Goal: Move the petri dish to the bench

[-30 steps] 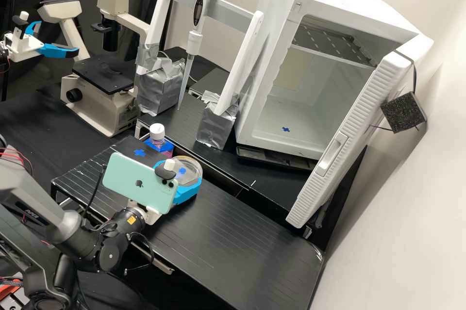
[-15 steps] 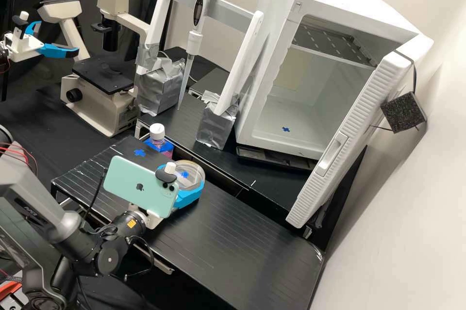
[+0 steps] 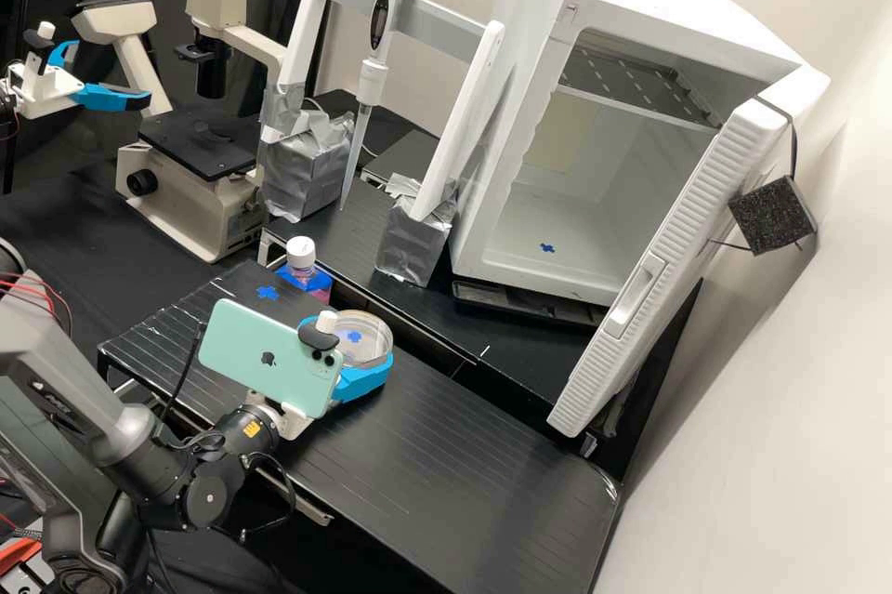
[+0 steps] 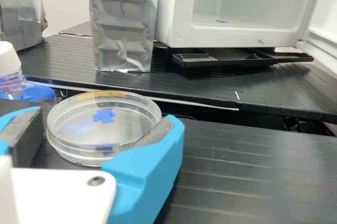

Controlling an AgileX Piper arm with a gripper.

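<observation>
The gripper [image 3: 346,339] is low over the near black bench [image 3: 446,445], its blue fingers on either side of the clear petri dish [image 3: 371,339]. In the wrist view the gripper [image 4: 107,116] stands slightly open around the round dish [image 4: 79,130]. A thin gap separates one grey pad [image 4: 29,137] from the dish wall; the other pad overlaps the rim, and contact there is unclear. The dish lies flat, apparently on the bench top, with a blue cross mark visible at its centre. A phone mounted on the wrist hides part of the gripper in the high view.
A white-capped bottle [image 3: 301,261] stands beside the bench near a blue cross mark [image 3: 268,293]. Behind are a foil-wrapped stand [image 3: 415,241] with a pipette [image 3: 373,73] and an open white incubator [image 3: 502,259]. The microscope [image 3: 200,148] is at the back left.
The gripper and dish have shifted slightly rightward and down in the high view. The dish has levelled out from a slight tilt, and the fingers look a little farther apart.
</observation>
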